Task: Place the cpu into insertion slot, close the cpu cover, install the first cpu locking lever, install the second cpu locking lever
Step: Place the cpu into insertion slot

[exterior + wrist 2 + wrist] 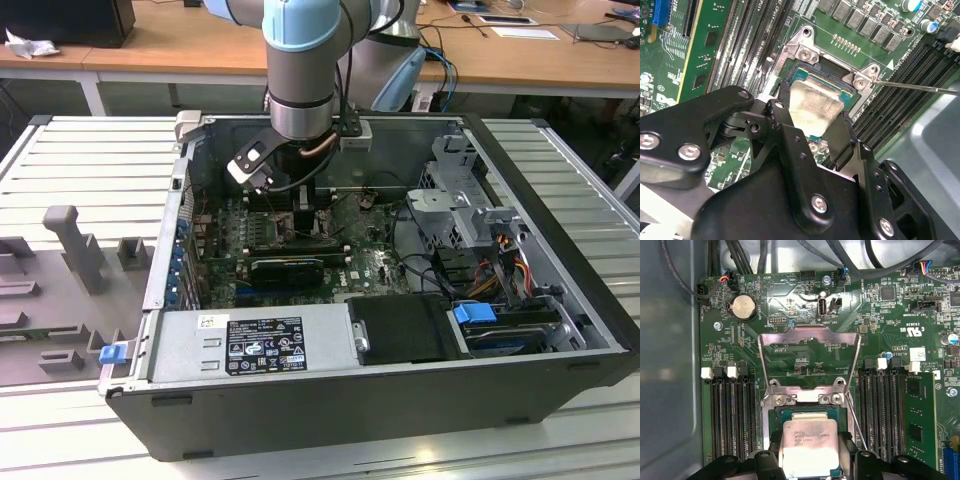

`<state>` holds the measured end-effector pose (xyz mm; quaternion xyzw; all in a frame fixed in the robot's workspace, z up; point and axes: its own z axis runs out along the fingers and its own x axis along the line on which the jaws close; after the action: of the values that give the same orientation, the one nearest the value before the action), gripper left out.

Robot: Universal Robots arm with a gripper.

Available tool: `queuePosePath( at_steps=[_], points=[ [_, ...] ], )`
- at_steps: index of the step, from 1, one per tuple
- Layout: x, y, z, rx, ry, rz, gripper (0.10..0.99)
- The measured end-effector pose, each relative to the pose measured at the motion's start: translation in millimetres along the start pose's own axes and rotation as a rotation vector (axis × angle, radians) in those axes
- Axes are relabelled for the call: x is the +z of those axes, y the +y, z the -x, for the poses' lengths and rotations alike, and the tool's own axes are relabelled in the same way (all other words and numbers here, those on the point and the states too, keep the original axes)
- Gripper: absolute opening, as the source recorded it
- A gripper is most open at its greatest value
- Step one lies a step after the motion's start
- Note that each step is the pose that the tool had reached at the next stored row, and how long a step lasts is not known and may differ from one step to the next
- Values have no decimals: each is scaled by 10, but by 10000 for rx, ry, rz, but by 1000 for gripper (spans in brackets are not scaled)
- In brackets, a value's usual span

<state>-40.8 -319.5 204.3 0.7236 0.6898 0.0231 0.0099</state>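
The cpu (809, 446), a pale silver square chip, sits between my gripper's (811, 462) black fingers (767, 460), which press on its two opposite edges. It lies in the insertion slot (790, 413), a dark socket with a metal rim. The cpu cover (810, 337), a dull silver frame with a window, is swung open and stands away from the slot. In the second wrist view the cpu (816, 106) shows in the slot (837, 80) between the fingers (846, 131). A thin locking lever (920, 87) sticks out sideways. In the exterior view the gripper (300, 215) reaches down into the open computer case.
Long black memory slots (732, 415) flank the socket on both sides (885, 410). A graphics card (288, 268), the power supply (255, 340) and cable bundles (490, 270) crowd the case. The case walls (560, 240) enclose the arm. Grey fixtures (70, 240) stand on the slatted table.
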Motion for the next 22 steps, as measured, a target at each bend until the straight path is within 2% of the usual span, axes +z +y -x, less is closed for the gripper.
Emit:
queuePosePath(
  at_steps=[4, 5, 11, 12, 13, 14, 19, 22],
  points=[
    [1, 0, 0, 0, -3, 1, 541],
    [0, 0, 0, 0, -4, 1, 604],
    [-41, 2, -1, 9, -5, 1, 604],
    [-59, 3, -1, 12, -5, 1, 522],
    [-69, 3, -2, 13, -6, 1, 400],
    [-80, 4, -2, 14, -9, 1, 400],
    [-102, 5, -2, 17, -27, 2, 106],
    [-118, 5, -2, 22, -32, 2, 106]
  ],
)
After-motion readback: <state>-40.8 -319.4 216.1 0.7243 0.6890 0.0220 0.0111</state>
